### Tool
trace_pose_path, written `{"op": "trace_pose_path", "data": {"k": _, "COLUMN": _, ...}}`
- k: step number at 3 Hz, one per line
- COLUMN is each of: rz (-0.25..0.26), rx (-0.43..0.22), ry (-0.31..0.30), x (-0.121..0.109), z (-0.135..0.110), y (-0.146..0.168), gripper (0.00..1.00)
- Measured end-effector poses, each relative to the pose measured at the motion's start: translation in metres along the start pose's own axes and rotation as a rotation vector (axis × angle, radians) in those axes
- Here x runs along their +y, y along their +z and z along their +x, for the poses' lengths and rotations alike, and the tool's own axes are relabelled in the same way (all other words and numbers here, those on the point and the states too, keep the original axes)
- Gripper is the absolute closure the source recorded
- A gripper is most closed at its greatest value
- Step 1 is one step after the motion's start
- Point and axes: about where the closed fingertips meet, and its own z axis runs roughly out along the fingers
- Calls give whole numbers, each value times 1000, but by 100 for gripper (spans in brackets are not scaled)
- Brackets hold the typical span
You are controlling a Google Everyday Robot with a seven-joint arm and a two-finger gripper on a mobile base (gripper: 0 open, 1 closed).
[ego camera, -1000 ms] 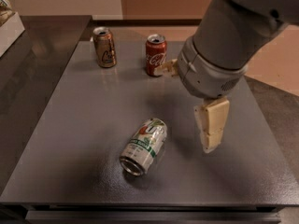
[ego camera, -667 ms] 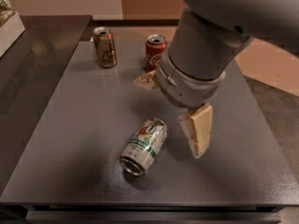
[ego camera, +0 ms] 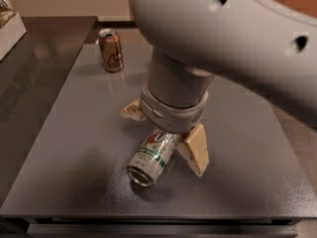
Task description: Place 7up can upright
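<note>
Since the earlier frames the arm (ego camera: 223, 38) has swung leftward and lower, so its grey bulk now fills the upper right of the view and the gripper (ego camera: 163, 142) sits directly over the 7up can (ego camera: 151, 157) instead of off to its right. That can has stayed where it was: it lies on its side near the middle of the dark grey bench (ego camera: 74, 133), slightly toward the front edge, its long axis running diagonally, with the open-looking silver end turned toward the near left and the far end tucked beneath the wrist. Green lettering and a touch of red show along its upper side. The gripper is released, its two cream-coloured fingers spread wide to either side of the can's far end: one finger (ego camera: 195, 150) hangs just beside the can on the right, its tip still well above the bench surface, while the other (ego camera: 132, 112) pokes out behind the wrist on the left, apart from the can. Whether the right finger actually touches the can cannot be told. A brown-gold can (ego camera: 111, 50) stands upright near the back left of the bench, well apart from the gripper and the lying can
</note>
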Motion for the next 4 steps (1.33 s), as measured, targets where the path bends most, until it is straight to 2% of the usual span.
{"op": "trace_pose_path", "data": {"k": 2, "rz": -58, "rx": 67, "ry": -129, "x": -4, "z": -4, "y": 32, "gripper": 0}}
{"op": "trace_pose_path", "data": {"k": 4, "rz": -129, "rx": 137, "ry": -153, "x": -7, "z": 6, "y": 52, "gripper": 0}}
